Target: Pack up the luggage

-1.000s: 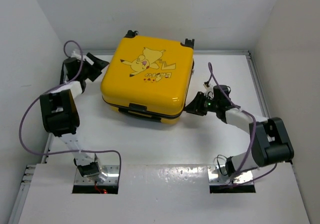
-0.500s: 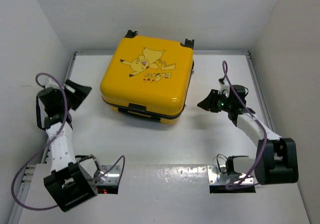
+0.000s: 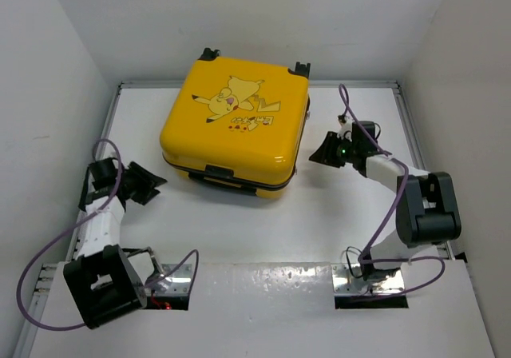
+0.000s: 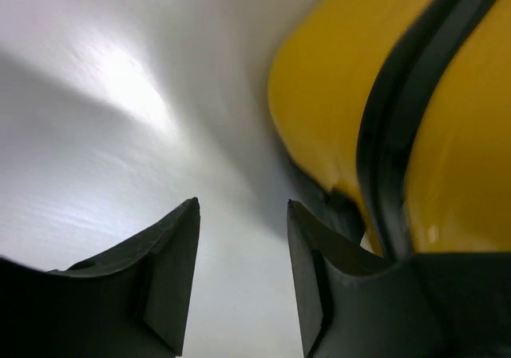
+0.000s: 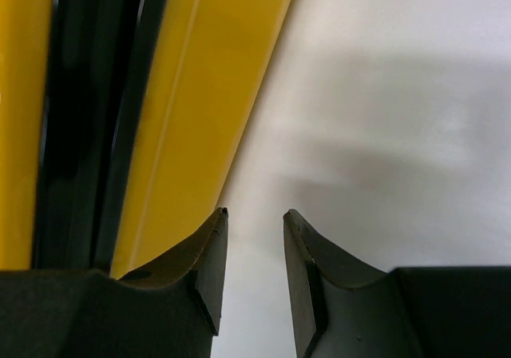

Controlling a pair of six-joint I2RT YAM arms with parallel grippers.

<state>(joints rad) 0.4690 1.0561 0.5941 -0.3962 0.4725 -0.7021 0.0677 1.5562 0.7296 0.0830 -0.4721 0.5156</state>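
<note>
The yellow luggage [image 3: 233, 126] with the Pikachu print lies closed and flat at the back middle of the table, wheels toward the back wall. My left gripper [image 3: 157, 181] is open and empty, low by the table, just left of the case's near left corner. The left wrist view shows the yellow shell and its black zipper trim [image 4: 399, 126] to the right of the gripper [image 4: 242, 208]. My right gripper [image 3: 314, 152] is open and empty beside the case's right side. The right wrist view shows the yellow shell [image 5: 192, 110] left of the gripper [image 5: 255, 213].
White walls close the table on the left, back and right. The white table [image 3: 239, 230] runs bare in front of the case. The case's black handle [image 3: 217, 172] sits on its near edge.
My left arm has swung from the case's far left corner down to its near left corner. My right gripper pulled back from the case's near right corner, then moved up along its right side.
</note>
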